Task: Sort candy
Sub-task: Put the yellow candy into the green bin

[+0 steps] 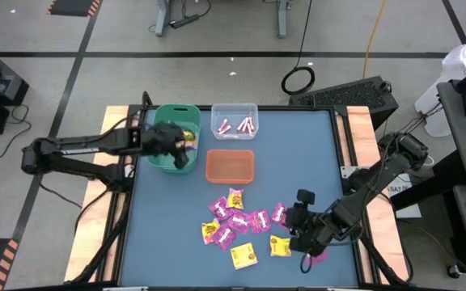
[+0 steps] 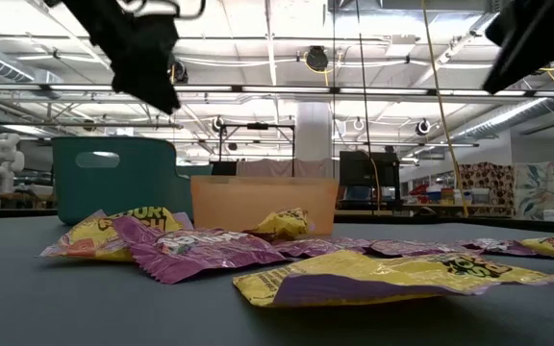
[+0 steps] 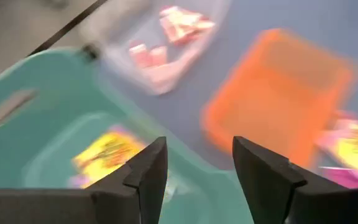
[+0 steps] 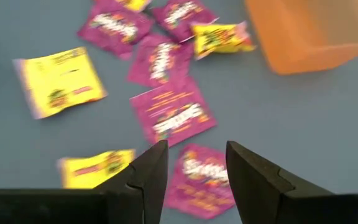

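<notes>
Candy point(image 1: 237, 222): loose cluster at 6 o'clock from the orange bin point(image 1: 230, 166), bare table point(image 1: 168, 234) to its 9 o'clock. Left gripper point(image 3: 196, 168), parted and empty, over the teal bin point(image 1: 162, 158) rim. Right gripper point(image 4: 194, 168), parted and empty, above the cluster's 3 o'clock edge.

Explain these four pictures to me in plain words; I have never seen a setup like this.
Two dark robot arms work at a blue table. One camera looks down from above, one sits level with the tabletop, and one rides on each wrist. The left tool hangs open over the green bin, where a yellow packet lies. The right tool hovers open over loose magenta packets and yellow ones. The orange bin looks empty; the clear bin holds pink sticks. Neither tool holds anything.
</notes>
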